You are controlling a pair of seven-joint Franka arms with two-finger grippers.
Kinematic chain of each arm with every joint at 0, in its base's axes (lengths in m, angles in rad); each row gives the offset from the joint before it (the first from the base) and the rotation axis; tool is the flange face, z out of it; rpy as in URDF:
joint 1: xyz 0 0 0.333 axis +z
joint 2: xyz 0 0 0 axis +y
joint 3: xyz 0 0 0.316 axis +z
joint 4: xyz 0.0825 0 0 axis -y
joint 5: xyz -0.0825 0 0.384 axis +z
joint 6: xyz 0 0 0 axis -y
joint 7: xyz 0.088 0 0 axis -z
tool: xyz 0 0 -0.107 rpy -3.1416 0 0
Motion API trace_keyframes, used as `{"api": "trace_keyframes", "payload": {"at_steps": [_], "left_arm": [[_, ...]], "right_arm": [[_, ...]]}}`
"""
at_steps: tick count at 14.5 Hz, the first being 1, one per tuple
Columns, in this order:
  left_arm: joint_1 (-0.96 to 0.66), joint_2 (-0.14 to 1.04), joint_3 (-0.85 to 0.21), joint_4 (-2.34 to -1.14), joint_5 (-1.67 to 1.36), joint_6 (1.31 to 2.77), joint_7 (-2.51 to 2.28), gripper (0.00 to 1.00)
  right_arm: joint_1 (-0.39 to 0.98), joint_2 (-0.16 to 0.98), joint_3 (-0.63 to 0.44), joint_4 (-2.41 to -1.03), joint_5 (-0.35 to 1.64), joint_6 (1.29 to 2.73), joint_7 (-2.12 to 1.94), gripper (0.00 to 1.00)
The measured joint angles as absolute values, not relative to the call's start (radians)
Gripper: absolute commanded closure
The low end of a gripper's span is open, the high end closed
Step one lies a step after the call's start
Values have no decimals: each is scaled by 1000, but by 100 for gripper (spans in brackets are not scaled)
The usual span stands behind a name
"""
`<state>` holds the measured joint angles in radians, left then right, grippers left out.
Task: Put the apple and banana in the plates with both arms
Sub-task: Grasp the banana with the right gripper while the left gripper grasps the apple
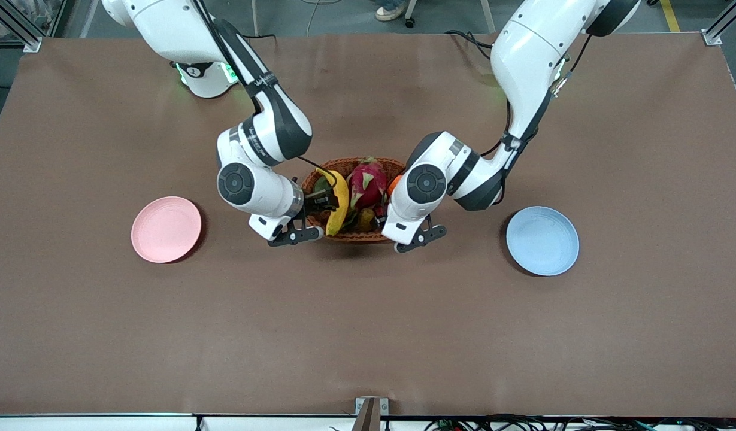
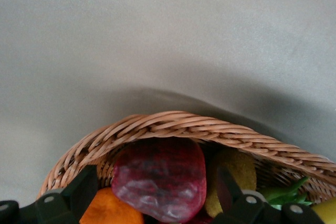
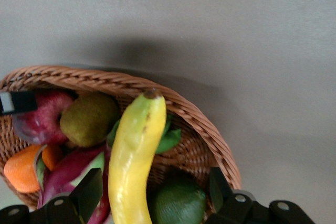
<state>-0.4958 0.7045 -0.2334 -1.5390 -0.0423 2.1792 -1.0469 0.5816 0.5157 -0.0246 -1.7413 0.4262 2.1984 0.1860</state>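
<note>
Fruit sits heaped in the wicker basket (image 1: 356, 200) at mid-desk, between the pink plate (image 1: 166, 229) and the blue plate (image 1: 542, 240), both bare. Right gripper (image 3: 152, 195) hangs over the basket, fingers spread wide either side of the banana (image 3: 135, 158), not yet gripping. Left gripper (image 2: 155, 200) likewise straddles the apple (image 2: 160, 178), fingers wide, apparently so both picks proceed together.
</note>
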Motion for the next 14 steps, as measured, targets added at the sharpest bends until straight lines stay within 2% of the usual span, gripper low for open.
{"api": "trace_keyframes", "payload": {"at_steps": [8,10,14], "left_arm": [[-500,728,-244,-1539,-65,2179,-1047,1],[-507,734,-244,-1539,-66,2179,-1047,5],[-510,739,-244,-1548,-66,2179,-1047,20]], "right_arm": [[617,572,-25,-1738,451,2262,206,18],[624,576,-25,-1737,451,2263,214,20],[633,581,-25,-1737,451,2264,223,27]]}}
